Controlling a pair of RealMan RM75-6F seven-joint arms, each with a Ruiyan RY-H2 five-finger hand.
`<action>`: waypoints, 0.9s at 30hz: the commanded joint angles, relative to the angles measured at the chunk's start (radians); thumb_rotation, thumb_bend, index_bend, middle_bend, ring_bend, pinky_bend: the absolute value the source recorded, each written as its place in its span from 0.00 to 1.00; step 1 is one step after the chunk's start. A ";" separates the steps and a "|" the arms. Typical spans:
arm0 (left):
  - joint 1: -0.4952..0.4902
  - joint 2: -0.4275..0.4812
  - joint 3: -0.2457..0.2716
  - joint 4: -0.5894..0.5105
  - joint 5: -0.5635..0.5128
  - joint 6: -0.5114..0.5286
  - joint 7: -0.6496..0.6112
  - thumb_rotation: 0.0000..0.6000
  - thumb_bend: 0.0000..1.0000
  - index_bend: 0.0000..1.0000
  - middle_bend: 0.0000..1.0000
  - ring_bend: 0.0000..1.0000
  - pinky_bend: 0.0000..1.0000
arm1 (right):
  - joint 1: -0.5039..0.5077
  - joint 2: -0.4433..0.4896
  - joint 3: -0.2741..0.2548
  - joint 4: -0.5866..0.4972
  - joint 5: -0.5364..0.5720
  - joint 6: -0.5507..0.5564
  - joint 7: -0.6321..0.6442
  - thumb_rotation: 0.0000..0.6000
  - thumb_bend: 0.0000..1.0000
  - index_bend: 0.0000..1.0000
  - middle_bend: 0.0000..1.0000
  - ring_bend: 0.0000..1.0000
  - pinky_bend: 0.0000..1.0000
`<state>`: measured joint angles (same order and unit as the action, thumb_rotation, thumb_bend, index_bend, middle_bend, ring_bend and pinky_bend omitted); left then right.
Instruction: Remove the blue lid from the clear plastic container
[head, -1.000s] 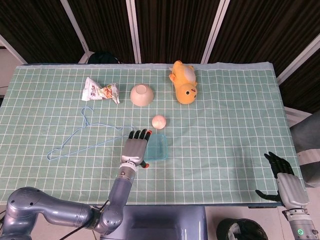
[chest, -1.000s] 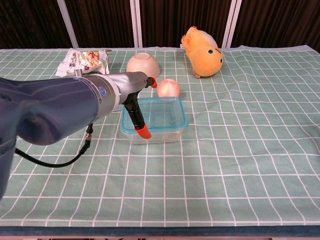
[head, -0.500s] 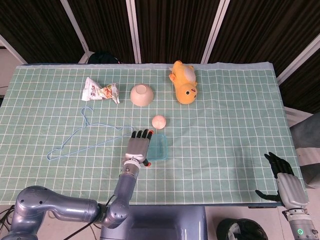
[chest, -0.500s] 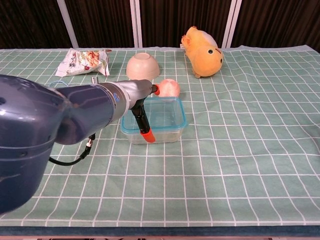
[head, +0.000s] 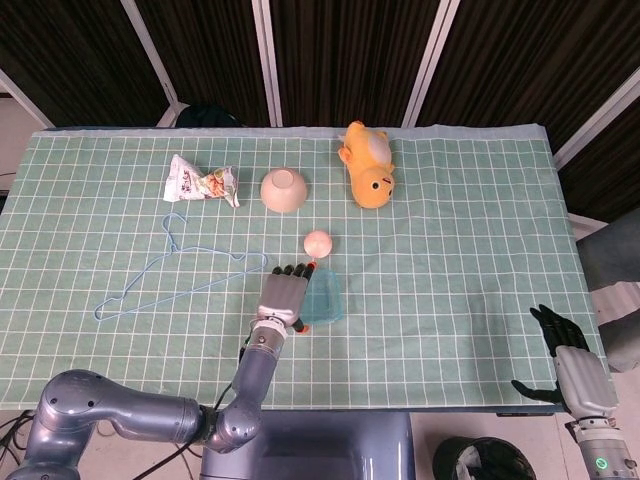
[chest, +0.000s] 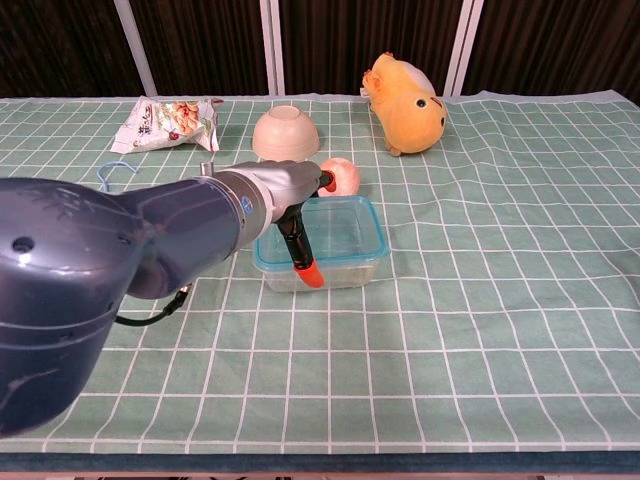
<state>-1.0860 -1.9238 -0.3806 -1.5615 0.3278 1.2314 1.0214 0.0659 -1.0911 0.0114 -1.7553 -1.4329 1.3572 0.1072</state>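
The left hand (head: 283, 297) is lying over the near left part of the clear plastic container (chest: 335, 262), fingers stretched flat across the blue lid (chest: 340, 228), touching it without gripping, one orange-tipped finger hanging down over the front wall. The container is sitting mid-surface, lid on, just in front of the peach-coloured ball (head: 318, 242). The right hand (head: 572, 362) is waiting off the surface's near right corner, fingers apart and holding nothing

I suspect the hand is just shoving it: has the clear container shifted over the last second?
Yes. In the chest view the clear container has slid right across the grid cloth, its right edge now nearer under the yellow plush toy.
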 joint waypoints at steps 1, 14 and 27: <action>0.013 0.028 0.040 -0.014 0.044 -0.032 -0.018 1.00 0.07 0.11 0.13 0.13 0.33 | -0.001 0.000 0.000 -0.003 -0.001 0.002 -0.002 1.00 0.21 0.00 0.00 0.00 0.00; 0.049 0.230 0.168 -0.088 0.292 -0.320 -0.139 1.00 0.07 0.11 0.13 0.13 0.31 | 0.014 -0.029 -0.002 -0.070 -0.042 0.011 -0.112 1.00 0.21 0.00 0.00 0.00 0.00; 0.066 0.257 0.190 -0.083 0.463 -0.380 -0.302 1.00 0.07 0.11 0.13 0.12 0.31 | 0.078 -0.229 0.000 -0.158 -0.044 -0.065 -0.349 1.00 0.21 0.00 0.00 0.00 0.00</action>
<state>-1.0212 -1.6663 -0.1948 -1.6436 0.7886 0.8517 0.7223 0.1275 -1.2747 0.0105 -1.8909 -1.4885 1.3148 -0.1967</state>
